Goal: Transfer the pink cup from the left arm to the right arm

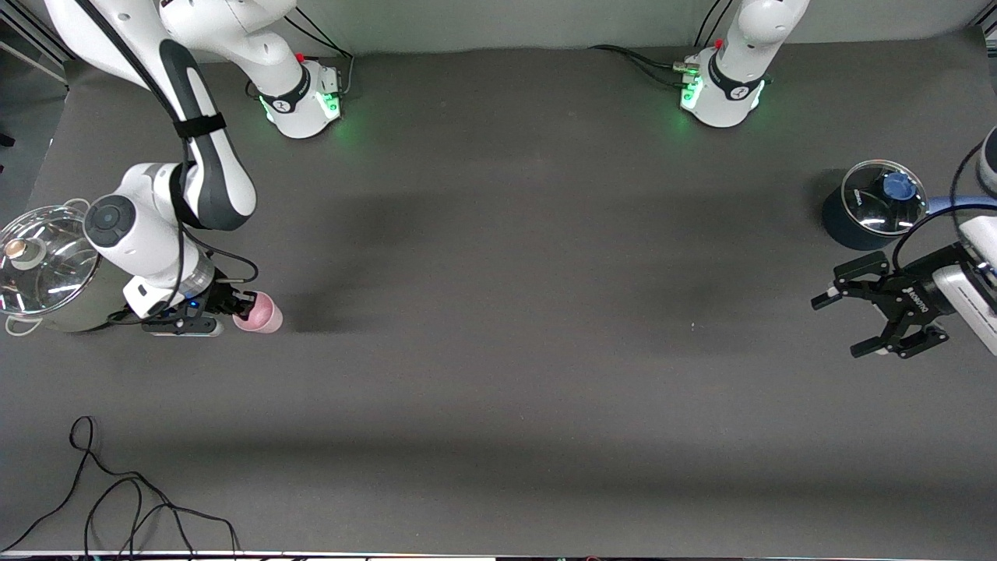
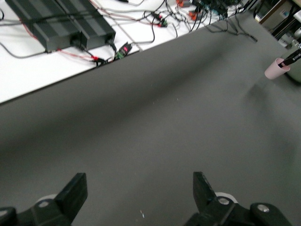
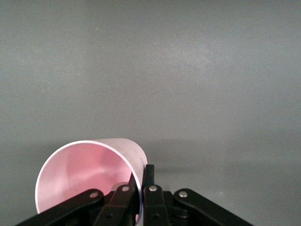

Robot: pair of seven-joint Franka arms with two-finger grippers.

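Note:
The pink cup (image 1: 261, 314) is at the right arm's end of the table, tipped on its side clear above the table surface. My right gripper (image 1: 243, 305) is shut on the cup's rim, one finger inside and one outside. The right wrist view shows the cup's open mouth (image 3: 89, 169) and the gripper (image 3: 141, 181) pinching its wall. My left gripper (image 1: 845, 323) is open and empty over the left arm's end of the table. In the left wrist view its gripper (image 2: 138, 188) has wide-apart jaws, and the cup (image 2: 274, 70) shows small in the distance.
A steel pot with a glass lid (image 1: 43, 269) stands right beside the right arm's wrist. A dark blue pot with a glass lid (image 1: 872, 202) stands near the left gripper. A black cable (image 1: 117, 499) lies by the table's near edge.

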